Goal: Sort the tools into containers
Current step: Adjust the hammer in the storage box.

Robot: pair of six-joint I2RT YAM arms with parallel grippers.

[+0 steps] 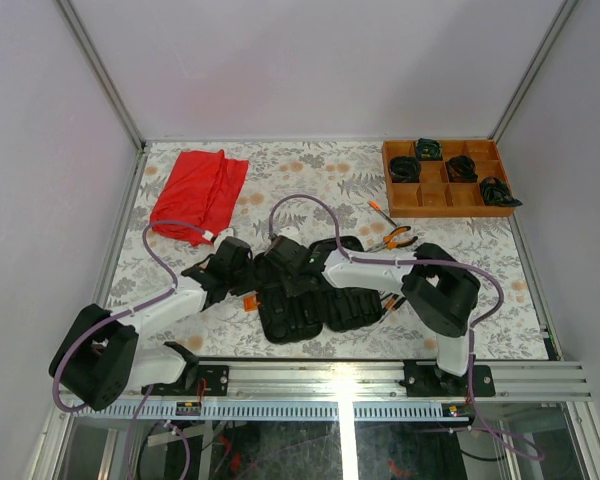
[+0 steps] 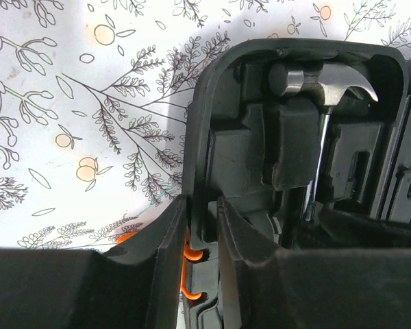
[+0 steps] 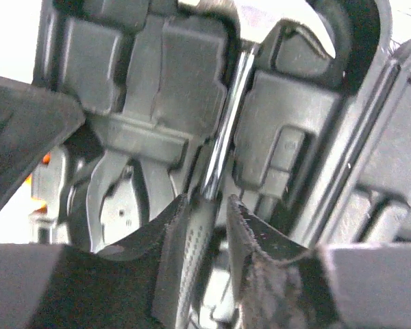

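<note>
The black tool case (image 1: 315,312) lies open at the table's near middle. A silver-headed hammer (image 2: 329,79) lies in its moulded slot. My left gripper (image 2: 201,229) is shut on the case's side wall (image 2: 200,137), next to the orange latch (image 2: 188,257); it also shows in the top view (image 1: 238,264). My right gripper (image 3: 211,233) is opening around the hammer's grey handle (image 3: 195,247), with the chrome shaft (image 3: 226,123) running up into the case; it also shows in the top view (image 1: 292,262). Orange-handled pliers (image 1: 397,239) and a thin screwdriver (image 1: 382,212) lie on the cloth behind the right arm.
An orange-brown wooden tray (image 1: 432,197) with black coiled bundles (image 1: 463,168) stands at the back right. A red cloth (image 1: 200,193) lies at the back left. Grey walls enclose the table. Both arms crowd over the case.
</note>
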